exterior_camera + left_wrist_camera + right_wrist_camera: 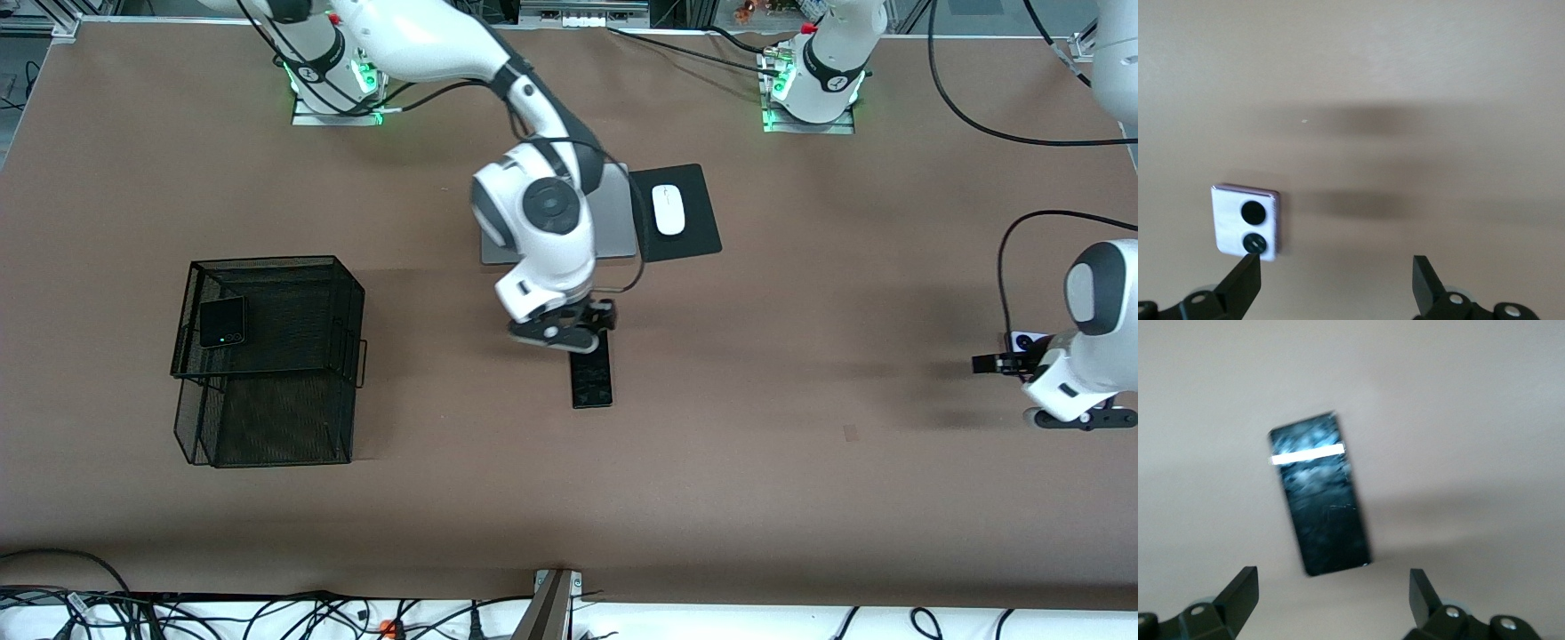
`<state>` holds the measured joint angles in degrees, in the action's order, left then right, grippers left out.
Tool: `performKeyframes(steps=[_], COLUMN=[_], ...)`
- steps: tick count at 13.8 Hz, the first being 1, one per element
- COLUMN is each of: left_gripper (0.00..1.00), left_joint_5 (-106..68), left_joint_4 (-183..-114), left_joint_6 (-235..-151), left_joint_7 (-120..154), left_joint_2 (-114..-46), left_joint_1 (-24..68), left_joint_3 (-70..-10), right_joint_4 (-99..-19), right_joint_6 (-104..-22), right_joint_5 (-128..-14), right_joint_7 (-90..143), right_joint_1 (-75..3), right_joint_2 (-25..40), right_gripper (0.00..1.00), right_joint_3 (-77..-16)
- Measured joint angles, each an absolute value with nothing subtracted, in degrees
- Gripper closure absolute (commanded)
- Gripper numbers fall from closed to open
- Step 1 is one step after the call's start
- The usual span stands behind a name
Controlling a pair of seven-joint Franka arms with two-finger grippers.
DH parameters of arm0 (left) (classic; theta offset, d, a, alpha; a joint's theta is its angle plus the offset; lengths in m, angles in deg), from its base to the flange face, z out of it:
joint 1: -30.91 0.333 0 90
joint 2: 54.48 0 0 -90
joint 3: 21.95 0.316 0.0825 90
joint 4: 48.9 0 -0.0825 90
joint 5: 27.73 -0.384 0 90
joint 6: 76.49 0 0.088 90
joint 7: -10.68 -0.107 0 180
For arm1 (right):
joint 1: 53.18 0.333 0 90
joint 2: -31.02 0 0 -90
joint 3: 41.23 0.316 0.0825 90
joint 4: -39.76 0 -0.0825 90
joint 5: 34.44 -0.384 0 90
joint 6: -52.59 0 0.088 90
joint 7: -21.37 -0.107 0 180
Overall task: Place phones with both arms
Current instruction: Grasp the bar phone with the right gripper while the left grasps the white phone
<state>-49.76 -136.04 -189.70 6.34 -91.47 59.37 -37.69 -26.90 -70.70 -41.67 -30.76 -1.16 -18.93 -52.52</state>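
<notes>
Mesh basket (267,418): black wire, two tiers, toward the right arm's end of the table
Flip phone (221,322): small, square, black, lying on the basket's upper tier
Right gripper (582,331): hangs over the upper end of the slab phone, fingers (1238,597) spread wide, nothing between them
Slab phone (592,378): long, slim, black, flat on the table mid-way along it, nearer the front camera than the laptop; in the right wrist view it lies slightly askew with a bright reflected stripe across it
Laptop (613,218): grey, lid shut, partly hidden by the right arm
Mouse (669,210): white, on a black mat (693,240) just beside the laptop
Left gripper (1005,363): well above the table at the left arm's end, fingers (1241,283) fully apart, holding nothing
Lavender-white phone (1247,221): small, square, two black circles, flat on the table below one fingertip of the left gripper; they do not touch
</notes>
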Motion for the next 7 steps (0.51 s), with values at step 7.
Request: performKeyframes(steps=[7], left_gripper=[0.0], left_joint_5=[-49.8], left_joint_4=[-138.7], left_joint_6=[-206.4], left_joint_7=[-13.1], left_joint_2=[-97.5], left_joint_1=[70.9], left_joint_3=[-37.9], right_joint_4=[-26.7], right_joint_6=[-76.8], right_joint_5=[-36.4], right_joint_7=[-31.1], right_joint_1=[0.6], right_joint_2=[-23.6], right_gripper=[0.0], right_joint_3=[-52.5])
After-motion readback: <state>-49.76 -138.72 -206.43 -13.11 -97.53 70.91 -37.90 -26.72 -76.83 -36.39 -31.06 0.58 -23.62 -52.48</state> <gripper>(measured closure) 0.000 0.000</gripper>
